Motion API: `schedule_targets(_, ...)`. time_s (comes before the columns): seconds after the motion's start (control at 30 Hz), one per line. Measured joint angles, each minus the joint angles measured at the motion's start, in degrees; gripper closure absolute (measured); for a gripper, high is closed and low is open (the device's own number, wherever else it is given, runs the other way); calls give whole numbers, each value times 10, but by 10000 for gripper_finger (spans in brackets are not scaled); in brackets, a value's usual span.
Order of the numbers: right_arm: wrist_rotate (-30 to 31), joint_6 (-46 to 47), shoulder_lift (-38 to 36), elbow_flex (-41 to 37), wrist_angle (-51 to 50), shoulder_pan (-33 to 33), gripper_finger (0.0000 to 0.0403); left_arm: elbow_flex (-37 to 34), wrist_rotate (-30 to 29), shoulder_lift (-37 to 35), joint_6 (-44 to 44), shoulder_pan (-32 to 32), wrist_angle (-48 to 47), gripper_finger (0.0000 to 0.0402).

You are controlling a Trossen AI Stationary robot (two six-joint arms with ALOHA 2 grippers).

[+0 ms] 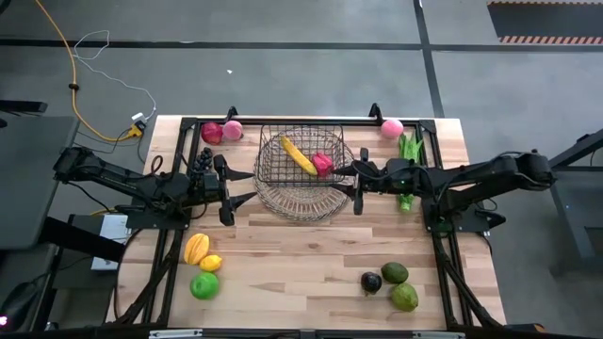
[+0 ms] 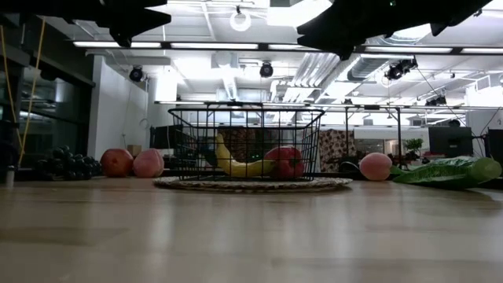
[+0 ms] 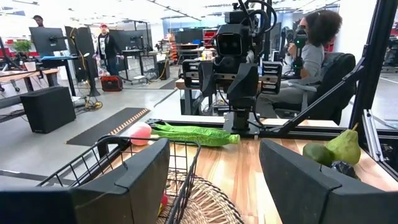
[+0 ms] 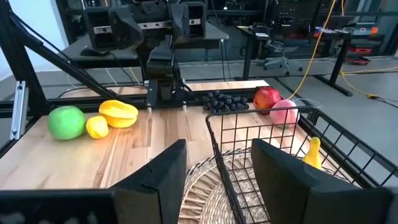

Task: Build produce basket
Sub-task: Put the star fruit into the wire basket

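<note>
Wooden tabletop (image 1: 301, 259) under you carries everything, with an open workshop and a seated person behind it. Your left gripper (image 1: 227, 189) and right gripper (image 1: 357, 186) face each other across the basket (image 1: 303, 161), each with its fingers spread and nothing between them. In both wrist views a basket wall stands in the gap between the fingers, but your left gripper is about to go to the orange-yellow fruit; neither has closed on the wire.

The basket sits on a round woven mat (image 1: 300, 200) directly between your two grippers. It already holds a banana (image 1: 298, 155) and a dark pink piece (image 1: 323, 164), so the job is barely begun.

Just behind your left gripper lie the grapes (image 1: 202, 159), a red apple (image 1: 212, 133) and a peach (image 1: 233, 130). To its near side sit an orange-yellow fruit (image 1: 196, 249), a lemon (image 1: 211, 264) and a green lime-like fruit (image 1: 204, 285).

Beside your right gripper's wrist lies the long leafy green vegetable (image 1: 408, 155), with another peach (image 1: 392, 128) beyond it. Well to its near side wait a dark purple piece (image 1: 371, 282) and two green fruits (image 1: 399, 285).

If you close on the rim, expect the light mesh to slide on the mat, so grip both sides together
</note>
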Motion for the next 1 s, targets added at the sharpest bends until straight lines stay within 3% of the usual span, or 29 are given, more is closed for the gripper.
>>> schedule_targets(0.2, 0, 4, 0, 0, 0, 0, 231, 0, 0, 0, -5, 0, 0, 165)
schedule_targets(0.47, 0, 4, 0, 0, 0, 0, 231, 26, 0, 0, -101, -6, -50, 165)
schedule_targets(0.57, 0, 4, 0, 0, -2, 0, 231, 66, -4, 2, -172, -22, -167, 165)
schedule_targets(0.7, 0, 4, 0, 0, -2, 0, 231, 126, -17, 18, -341, -56, -385, 165)
schedule_targets(0.83, 0, 4, 0, 0, -2, 0, 231, 170, 26, 49, -539, -108, -571, 165)
schedule_targets(1.0, 0, 4, 1, 0, -2, 0, 231, 191, 75, 84, -729, -192, -700, 166)
